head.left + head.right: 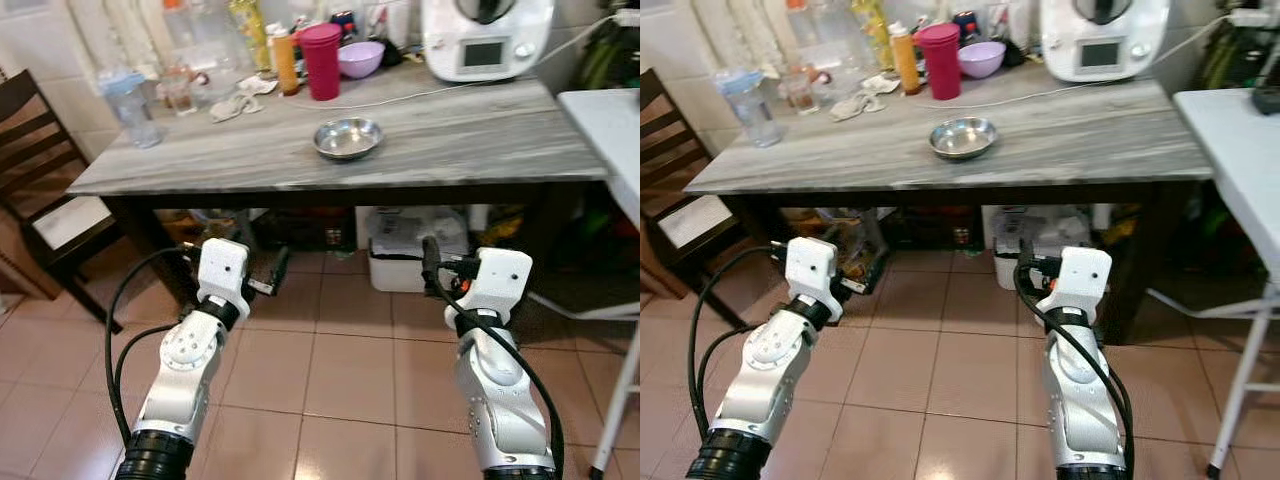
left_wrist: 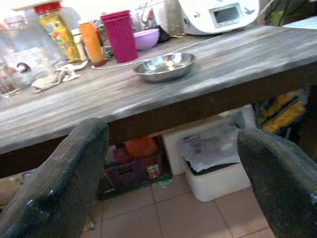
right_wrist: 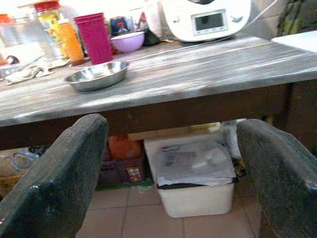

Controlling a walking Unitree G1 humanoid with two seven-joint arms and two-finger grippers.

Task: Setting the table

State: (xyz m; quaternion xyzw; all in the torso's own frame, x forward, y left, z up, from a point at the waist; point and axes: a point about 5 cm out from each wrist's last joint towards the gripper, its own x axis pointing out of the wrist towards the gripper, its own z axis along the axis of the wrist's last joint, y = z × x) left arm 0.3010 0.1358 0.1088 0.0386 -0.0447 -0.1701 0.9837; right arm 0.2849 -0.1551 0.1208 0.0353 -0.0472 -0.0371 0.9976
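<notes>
Here, steel bowl (image 1: 347, 138) on grey table (image 1: 480, 140), both grippers open before edge

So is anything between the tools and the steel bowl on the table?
Nothing stands on the table between them. The steel bowl sits alone near the front edge of the table; the cup and bottles are behind it. Both tools, left and right, hang open in front of the tabletop, so its edge must be cleared first.

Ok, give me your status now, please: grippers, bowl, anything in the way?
Left gripper and right gripper open, before the table. Steel bowl on it, untouched. Table edge between grippers and bowl.
</notes>
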